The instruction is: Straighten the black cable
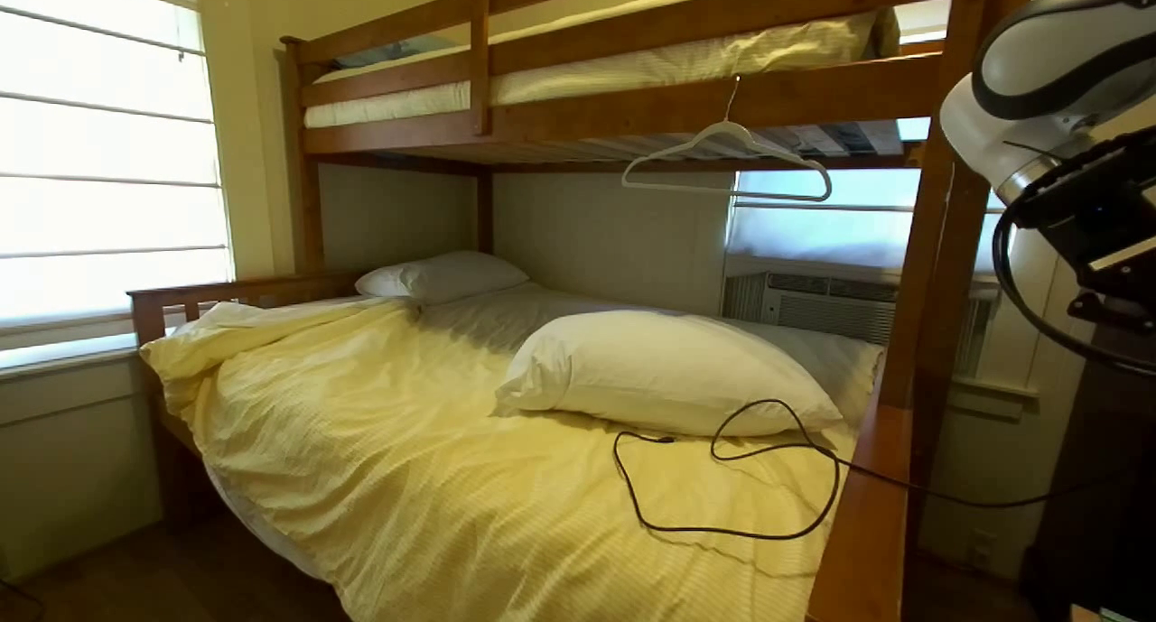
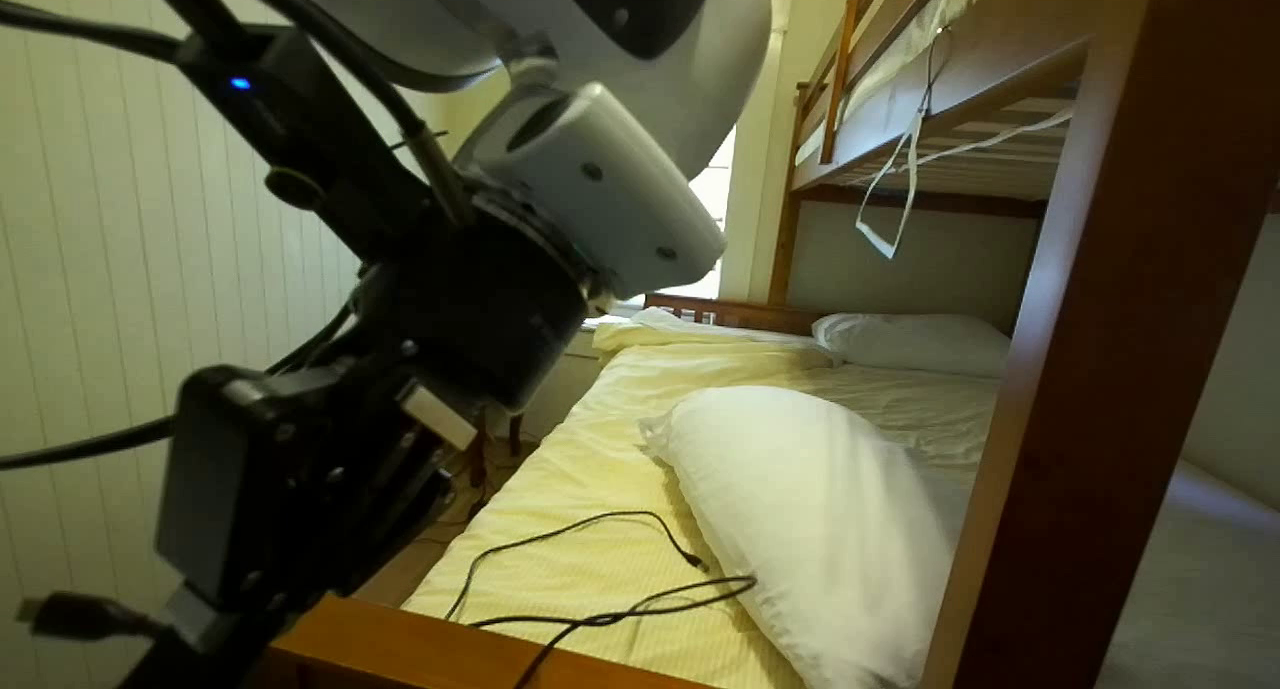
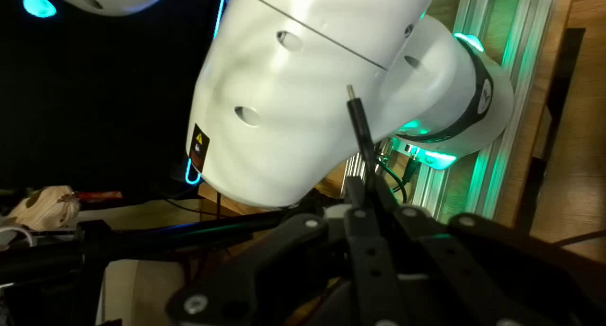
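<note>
The black cable lies on the yellow bedspread in an open loop with a smaller crossing loop against the white pillow. One free end rests near the pillow. It runs over the wooden end board and off to the right. The same loops show in an exterior view. In the wrist view my gripper is shut on a black cable plug, whose metal tip points out past the fingers. The gripper and plug also show in an exterior view, beside the bed's end. The stretch between plug and bed is partly hidden.
A wooden end board and a bed post stand at the near end of the bed. A large white pillow lies by the cable. A hanger hangs from the upper bunk. My arm's base is below the wrist.
</note>
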{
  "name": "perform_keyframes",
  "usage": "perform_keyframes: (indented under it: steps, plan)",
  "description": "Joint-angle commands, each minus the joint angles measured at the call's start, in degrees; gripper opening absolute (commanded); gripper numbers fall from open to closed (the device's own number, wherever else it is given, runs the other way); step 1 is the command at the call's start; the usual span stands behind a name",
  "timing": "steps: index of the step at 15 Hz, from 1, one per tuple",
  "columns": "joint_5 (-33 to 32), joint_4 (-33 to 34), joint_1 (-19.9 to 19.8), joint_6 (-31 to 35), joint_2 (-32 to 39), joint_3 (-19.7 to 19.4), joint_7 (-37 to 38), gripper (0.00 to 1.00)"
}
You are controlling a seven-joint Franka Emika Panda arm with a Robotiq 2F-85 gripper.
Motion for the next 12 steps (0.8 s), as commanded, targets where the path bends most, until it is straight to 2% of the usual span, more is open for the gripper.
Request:
perform_keyframes:
  steps: [1,3,4,8,12]
  plan:
    - [-0.01,-0.20,-0.08,-0.12,-0.32,0.09,-0.08,0.06]
    - [-0.02,-0.40,-0.08,-0.12,-0.38,0.12,-0.08,0.06]
    - [-0.02,-0.42,-0.08,-0.12,-0.38,0.13,-0.08,0.01]
    - [-7.43,-4.50,-0.94,2.71,-0.47,-1.22,0.23,0.01]
    - [-11.10,-6.35,-2.91,9.59,0.08,-3.82,3.56,0.01]
